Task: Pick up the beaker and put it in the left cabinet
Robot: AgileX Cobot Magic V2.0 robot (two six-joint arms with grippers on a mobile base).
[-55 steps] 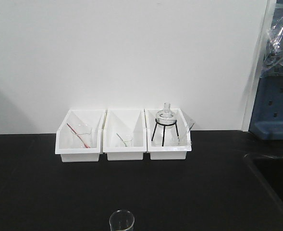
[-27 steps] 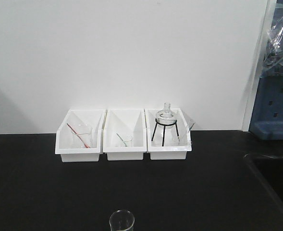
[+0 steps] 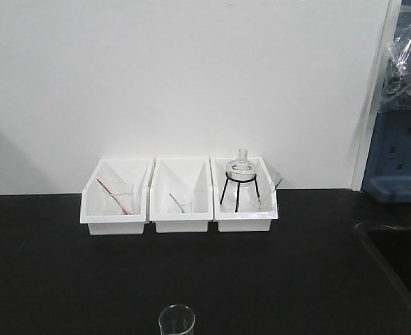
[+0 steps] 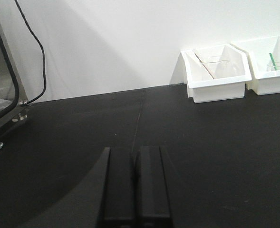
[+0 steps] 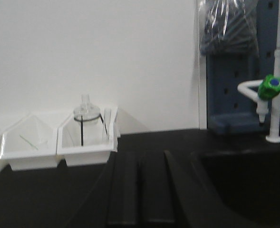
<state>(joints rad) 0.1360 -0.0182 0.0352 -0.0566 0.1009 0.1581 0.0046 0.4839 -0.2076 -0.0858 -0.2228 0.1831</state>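
The beaker (image 3: pixel 176 322) is a small clear glass cylinder standing on the black bench at the bottom middle of the front view, partly cut off by the frame edge. It shows in neither wrist view. My left gripper (image 4: pixel 135 150) is shut, its two black fingers pressed together low over bare benchtop with nothing between them. Over the bench beside the sink, my right gripper (image 5: pixel 139 154) is also shut and empty. Neither gripper appears in the front view. The left cabinet is the left white bin by the back wall.
Three white bins stand against the back wall: the left bin (image 3: pixel 114 222) holds a beaker with a red rod (image 3: pixel 119 197), the middle bin (image 3: pixel 181 223) a small glass, the right bin a flask on a tripod (image 3: pixel 241 183). A sink (image 3: pixel 400 258) and tap (image 5: pixel 272 88) lie right. A dark-framed panel (image 4: pixel 2 85) and cable (image 4: pixel 43 71) stand left.
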